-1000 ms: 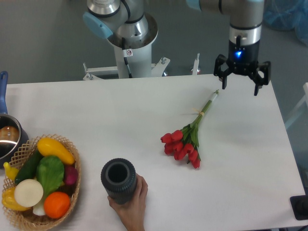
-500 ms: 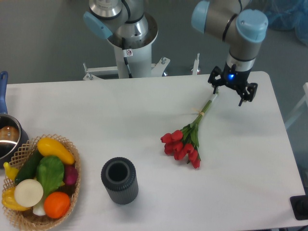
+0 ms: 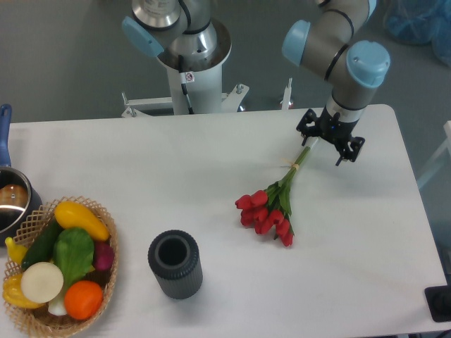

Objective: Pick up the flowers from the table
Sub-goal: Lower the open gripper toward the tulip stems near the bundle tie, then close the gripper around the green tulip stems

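Note:
The flowers (image 3: 269,207), red tulips with green leaves and long tied stems, lie flat on the white table (image 3: 176,169) right of centre, blooms toward me and stem tips pointing up-right. My gripper (image 3: 325,144) hangs open over the stem ends at the far right. Its two dark fingers stand on either side of the stem tips, and nothing is clamped between them.
A dark ribbed cylindrical vase (image 3: 175,265) stands upright at front centre. A wicker basket (image 3: 106,278) of colourful vegetables sits at front left, with a metal pot (image 3: 13,201) behind it at the left edge. The robot base (image 3: 190,70) stands behind the table.
The gripper has come down and moved left, from above the far right part of the table to the stem ends. A hand that held the vase has gone. The flowers have not moved.

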{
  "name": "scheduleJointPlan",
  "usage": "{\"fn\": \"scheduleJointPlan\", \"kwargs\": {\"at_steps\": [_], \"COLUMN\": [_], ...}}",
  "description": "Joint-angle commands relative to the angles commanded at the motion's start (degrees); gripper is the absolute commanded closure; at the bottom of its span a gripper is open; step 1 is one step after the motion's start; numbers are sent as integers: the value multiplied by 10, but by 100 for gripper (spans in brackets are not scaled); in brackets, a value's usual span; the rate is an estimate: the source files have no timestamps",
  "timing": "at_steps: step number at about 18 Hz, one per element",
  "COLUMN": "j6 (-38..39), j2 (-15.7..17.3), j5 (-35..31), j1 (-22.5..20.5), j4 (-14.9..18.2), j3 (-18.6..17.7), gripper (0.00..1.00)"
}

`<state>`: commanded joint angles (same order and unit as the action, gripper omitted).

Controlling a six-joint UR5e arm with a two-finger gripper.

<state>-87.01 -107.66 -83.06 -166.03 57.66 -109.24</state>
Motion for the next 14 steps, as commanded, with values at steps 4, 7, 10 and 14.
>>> {"fn": "scheduleJointPlan", "kwargs": {"at_steps": [4,7,10,14], "j6": [2,3,8,11], "j2": [-8,-12,-20,-22], "j5": [14,17,27,30], "j1": [12,19,25,27], "j4": [1,0,-1,-1], "j3": [0,-4,-5,-5], "gripper": [0,0,0,0]}}
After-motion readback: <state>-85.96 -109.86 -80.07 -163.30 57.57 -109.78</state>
